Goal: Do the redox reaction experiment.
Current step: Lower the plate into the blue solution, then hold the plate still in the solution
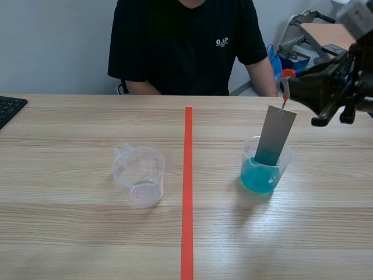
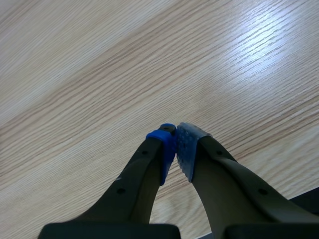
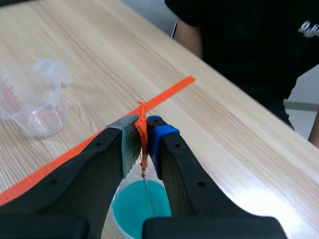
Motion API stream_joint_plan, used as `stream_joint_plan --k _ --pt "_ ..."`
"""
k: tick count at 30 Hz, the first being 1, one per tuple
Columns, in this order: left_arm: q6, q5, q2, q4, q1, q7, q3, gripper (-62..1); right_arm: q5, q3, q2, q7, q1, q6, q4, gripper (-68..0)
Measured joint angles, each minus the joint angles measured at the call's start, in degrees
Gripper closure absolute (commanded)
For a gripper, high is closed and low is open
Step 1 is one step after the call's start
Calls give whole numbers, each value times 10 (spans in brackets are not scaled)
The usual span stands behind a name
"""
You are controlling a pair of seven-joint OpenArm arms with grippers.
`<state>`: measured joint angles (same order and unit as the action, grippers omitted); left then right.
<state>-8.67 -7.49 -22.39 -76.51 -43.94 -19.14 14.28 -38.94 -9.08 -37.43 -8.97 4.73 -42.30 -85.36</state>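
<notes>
A pale wooden table (image 1: 70, 233) is divided by an orange-red tape line (image 1: 187, 192), with a seated person in a black T-shirt (image 1: 186, 46) seen across it. The right gripper (image 1: 287, 87) is held above the right half, its pads clamped on an orange tab (image 3: 143, 124). From the tab a grey metal strip (image 1: 275, 137) is hung, tilted, with its lower end inside a clear beaker (image 1: 284, 158) and dipped into the blue liquid (image 1: 256, 175) that partly fills it. A clear measuring cup (image 1: 140, 175), with nothing in it, is stood left of the line, well apart from the beaker. The left gripper (image 2: 177, 144) is held closed over bare wood, its pads touching and nothing held.
</notes>
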Motion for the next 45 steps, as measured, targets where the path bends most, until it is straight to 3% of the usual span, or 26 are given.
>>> stream_joint_plan --k 9,14,45 --pt "1 0 0 0 0 0 0 -41 84 -23 28 54 0 0 43 -15" --pt "1 0 0 0 0 0 0 -41 101 -33 28 92 1 0 59 -15" --pt "1 0 0 0 0 5 0 -41 105 -33 28 96 2 0 60 -15"
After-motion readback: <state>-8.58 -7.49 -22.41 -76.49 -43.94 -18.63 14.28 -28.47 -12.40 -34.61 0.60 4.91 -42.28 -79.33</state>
